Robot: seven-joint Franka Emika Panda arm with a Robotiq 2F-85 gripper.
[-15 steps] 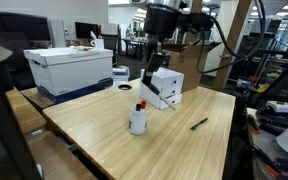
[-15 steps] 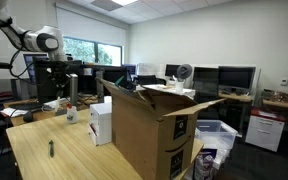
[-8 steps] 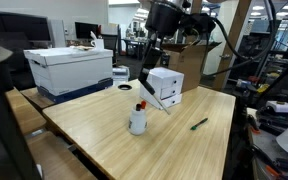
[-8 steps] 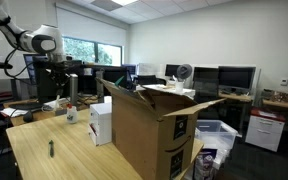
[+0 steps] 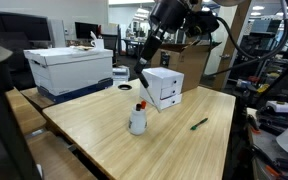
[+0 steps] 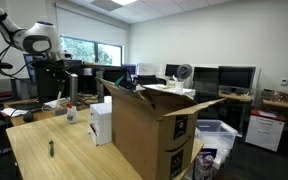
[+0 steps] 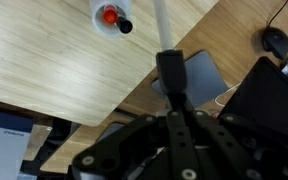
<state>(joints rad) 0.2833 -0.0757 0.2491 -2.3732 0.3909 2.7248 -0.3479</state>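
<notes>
My gripper (image 7: pixel 174 100) is shut on a long thin stick (image 7: pixel 163 28), white at its far end and black where the fingers hold it. In an exterior view the gripper (image 5: pixel 152 48) hangs above the wooden table (image 5: pixel 174 145) and the stick (image 5: pixel 144 72) slants down to one side of a white cup (image 5: pixel 138 122). The cup holds a red-capped marker (image 5: pixel 140 104) and shows from above in the wrist view (image 7: pixel 109 14). The stick's tip is above and beside the cup, apart from it. The arm (image 6: pixel 39 42) also shows far left in an exterior view.
A small white drawer box (image 5: pixel 164 87) stands just behind the cup. A green marker (image 5: pixel 199 124) lies on the table. A white and blue storage bin (image 5: pixel 72 68) stands at the back. A large open cardboard box (image 6: pixel 149 135) fills the foreground. Desks and monitors surround the table.
The arm has risen and swung a little, lifting the held stick higher above the cup. The cup, box and green marker have not moved.
</notes>
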